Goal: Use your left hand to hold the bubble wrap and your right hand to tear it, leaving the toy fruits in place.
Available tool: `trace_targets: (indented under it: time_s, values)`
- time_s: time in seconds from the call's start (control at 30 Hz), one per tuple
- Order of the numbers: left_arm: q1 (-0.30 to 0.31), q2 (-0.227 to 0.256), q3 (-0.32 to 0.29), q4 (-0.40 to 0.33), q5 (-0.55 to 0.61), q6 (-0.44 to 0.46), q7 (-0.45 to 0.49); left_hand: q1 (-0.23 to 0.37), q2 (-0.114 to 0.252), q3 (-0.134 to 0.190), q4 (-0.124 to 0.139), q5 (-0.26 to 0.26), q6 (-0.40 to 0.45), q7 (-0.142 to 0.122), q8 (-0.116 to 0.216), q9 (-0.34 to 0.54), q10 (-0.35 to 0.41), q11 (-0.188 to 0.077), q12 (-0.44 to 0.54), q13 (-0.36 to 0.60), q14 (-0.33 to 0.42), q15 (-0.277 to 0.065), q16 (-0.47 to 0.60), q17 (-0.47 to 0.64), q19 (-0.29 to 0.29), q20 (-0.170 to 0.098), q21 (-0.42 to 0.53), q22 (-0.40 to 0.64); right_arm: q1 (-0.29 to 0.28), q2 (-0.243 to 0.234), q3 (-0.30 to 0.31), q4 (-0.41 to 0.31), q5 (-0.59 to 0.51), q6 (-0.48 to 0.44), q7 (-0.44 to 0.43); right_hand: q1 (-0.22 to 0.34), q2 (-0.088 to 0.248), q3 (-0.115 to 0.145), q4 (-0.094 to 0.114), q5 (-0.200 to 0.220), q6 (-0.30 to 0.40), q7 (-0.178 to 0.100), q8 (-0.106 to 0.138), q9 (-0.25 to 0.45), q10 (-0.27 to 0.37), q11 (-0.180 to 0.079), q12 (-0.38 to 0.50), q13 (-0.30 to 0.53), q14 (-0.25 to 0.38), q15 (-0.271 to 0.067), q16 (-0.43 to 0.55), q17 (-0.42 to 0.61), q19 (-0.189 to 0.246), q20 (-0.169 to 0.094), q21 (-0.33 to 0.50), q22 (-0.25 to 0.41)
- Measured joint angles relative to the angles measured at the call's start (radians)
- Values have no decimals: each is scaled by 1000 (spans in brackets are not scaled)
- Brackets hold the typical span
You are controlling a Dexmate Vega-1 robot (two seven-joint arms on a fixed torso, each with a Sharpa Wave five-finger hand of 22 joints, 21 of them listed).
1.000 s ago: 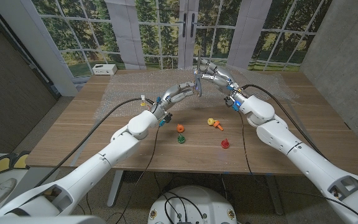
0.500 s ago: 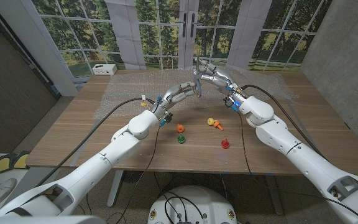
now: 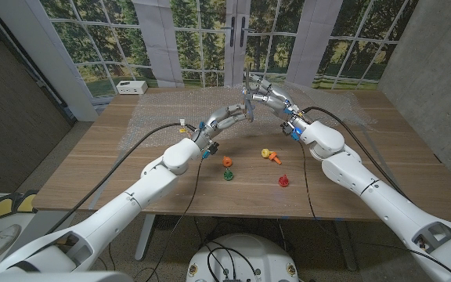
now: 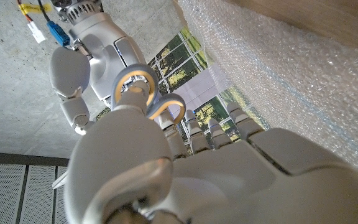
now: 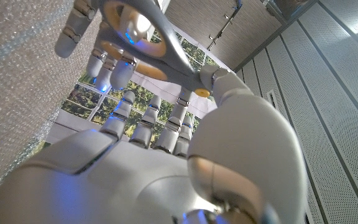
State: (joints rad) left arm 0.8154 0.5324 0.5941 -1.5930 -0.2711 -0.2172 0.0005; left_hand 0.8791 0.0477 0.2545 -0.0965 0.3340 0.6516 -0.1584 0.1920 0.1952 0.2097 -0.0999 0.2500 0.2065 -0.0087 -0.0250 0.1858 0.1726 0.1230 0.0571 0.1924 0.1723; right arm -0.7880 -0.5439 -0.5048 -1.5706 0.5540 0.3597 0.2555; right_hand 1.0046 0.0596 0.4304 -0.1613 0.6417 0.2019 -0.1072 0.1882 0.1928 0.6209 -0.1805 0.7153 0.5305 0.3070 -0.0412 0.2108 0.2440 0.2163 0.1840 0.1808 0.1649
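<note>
The left hand (image 3: 239, 114) and right hand (image 3: 263, 97) are raised together above the far middle of the counter (image 3: 116, 168), fingertips meeting. A pair of scissors (image 4: 146, 102) with grey-and-yellow loops is seen between them; which hand grips it cannot be told. The bubble wrap (image 3: 151, 117) is spread flat on the far counter. The toy fruits (image 3: 227, 162) are scattered nearer, apart from the wrap.

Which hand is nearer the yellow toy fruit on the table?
Right. The right hand is raised beyond the yellow toy fruit, almost directly behind it in the head view. The left hand is also raised beyond it but sits further toward the robot's left.
</note>
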Motion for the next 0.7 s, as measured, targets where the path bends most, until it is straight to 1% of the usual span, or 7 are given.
trace_targets:
  time_s: [0.13,0.2,0.3,0.37,0.47,0.53,0.7]
  values:
    - [0,0,2,-2,1,2,1,1,-9,-4,-4,-2,-2,2,0,0,0,0,0,0,0,0,0,2,0,0,0,0,2,2,-3,1,0,0,2,0,0,-1,-1,3,6,-1,0,0,0,0,0,0,0,0,4,0,0,0,0,0]
    - [0,-1,3,-2,1,2,1,1,-9,-8,0,-2,-2,2,0,0,0,0,0,0,0,0,0,2,0,0,0,0,3,3,-5,4,-1,0,2,0,0,-1,-1,6,7,0,0,0,0,0,0,0,0,0,4,0,0,0,0,0]
    - [0,-3,4,1,1,0,-1,1,-9,-8,0,-2,1,-1,0,0,0,0,0,0,0,0,0,2,0,0,0,0,3,5,-6,6,-3,-2,2,-2,2,-4,4,6,7,0,0,0,3,3,0,0,0,0,4,0,0,0,0,0]
    - [-1,-4,5,3,1,-3,-3,1,-9,-12,-3,-2,2,-2,0,0,0,0,0,0,0,0,0,2,0,0,0,0,3,6,-7,9,-3,-3,1,-2,2,-4,4,6,7,0,0,0,2,2,0,0,0,0,4,0,0,0,0,0]
    - [-3,-6,6,8,0,-9,-5,1,-9,-12,-4,-3,8,3,0,0,0,0,0,0,0,0,0,2,0,0,0,2,3,7,-8,11,-3,-4,-1,-6,6,-4,4,6,9,2,0,0,2,2,0,0,0,0,4,0,0,0,0,0]
    - [-4,-8,7,11,0,-14,-6,1,-9,-14,-3,-6,12,-1,0,0,0,0,0,0,4,-4,0,2,0,0,0,3,4,9,-9,14,-3,-5,-2,-6,6,-4,4,6,11,4,0,0,2,2,0,0,0,0,4,0,0,0,0,0]
    - [-7,-12,8,15,-1,-18,-7,1,-9,-24,-1,-6,60,9,19,3,7,-7,0,0,5,-5,0,2,0,0,0,3,4,12,-10,18,-3,-7,-3,-7,7,-4,4,6,11,4,0,0,2,2,0,0,0,0,4,5,0,0,0,0]
